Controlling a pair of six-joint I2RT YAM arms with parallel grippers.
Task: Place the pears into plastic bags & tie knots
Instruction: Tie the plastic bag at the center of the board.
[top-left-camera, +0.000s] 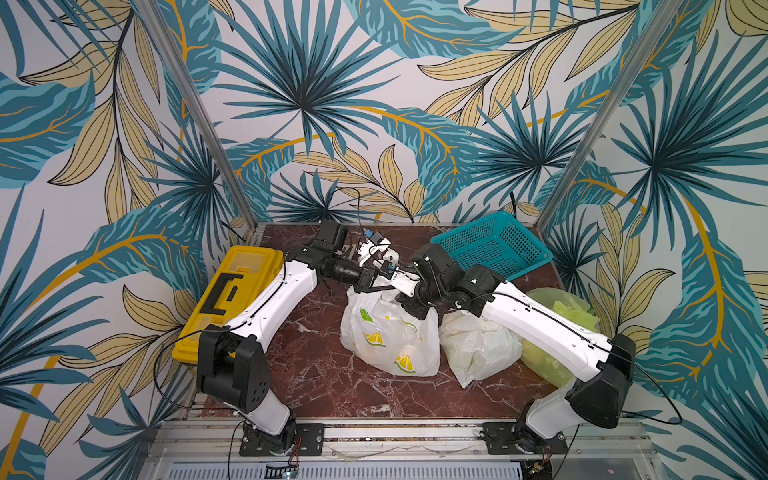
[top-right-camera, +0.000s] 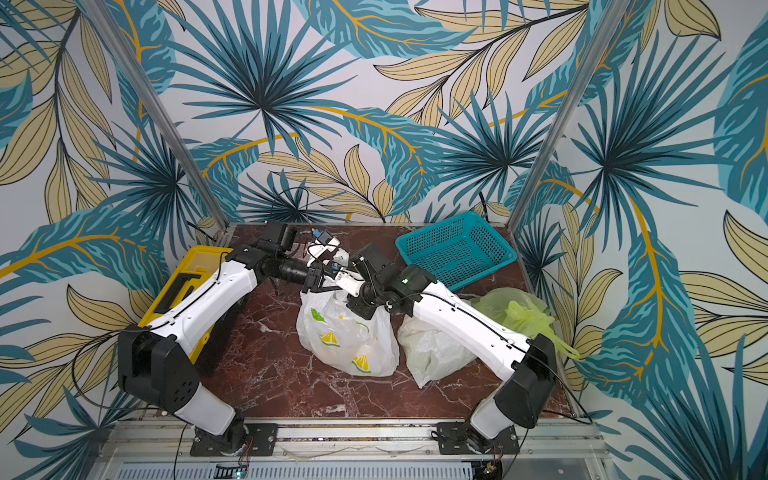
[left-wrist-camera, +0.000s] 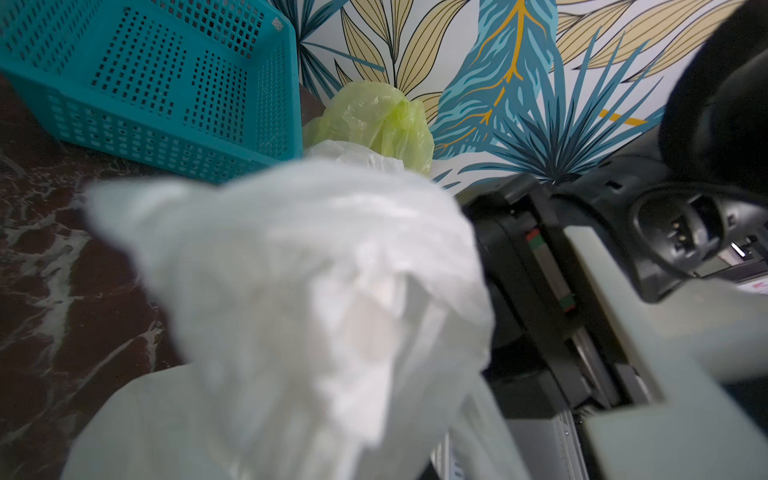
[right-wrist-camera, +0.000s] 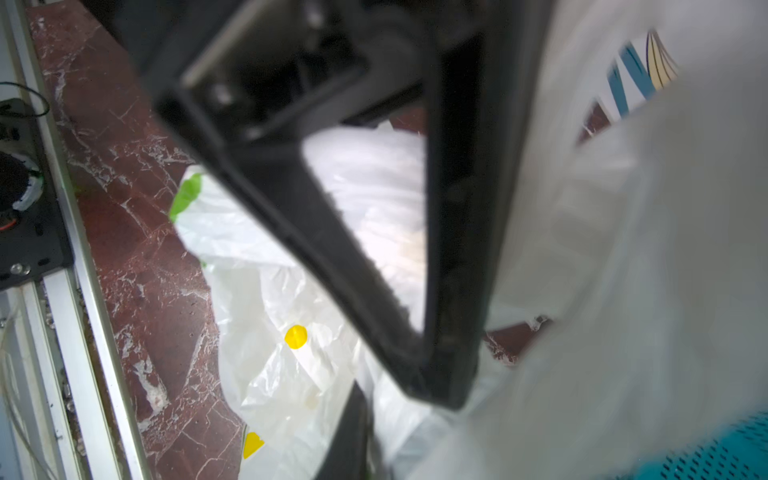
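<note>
**Knot stage on the lemon-print bag: arms crowded, film at risk**

Location of task items: The lemon-print bag stands mid-desk, bulging, with its top drawn up to a peak. A second white bag lies just beside it toward the right edge, its top hidden under the right arm. A light green bag sits at the right edge with its top gathered. No pear shows openly. I judge them bagged, since the teal mesh basket at the far right corner looks empty.

End effectors: The left end effector is closed, apparently on the lemon-print bag's handle plastic. The left wrist view shows blurred white film filling the centre foreground. The right end effector sits at the same peak. I cannot tell whether its jaws are together or apart.

Hazards:
- The two wrists are almost touching over the bag, so any crossing pull could knock them together.
- The thin film could tear or slip free under a hard tug, leaving the knot loose.
- Lifting by one handle could tip the bag and spill fruit across the desk.

Markings: The only markings are lemon-slice and green-leaf prints. No brand, label or writing can be read on the bags, the basket or the yellow toolbox at the left edge.
</note>
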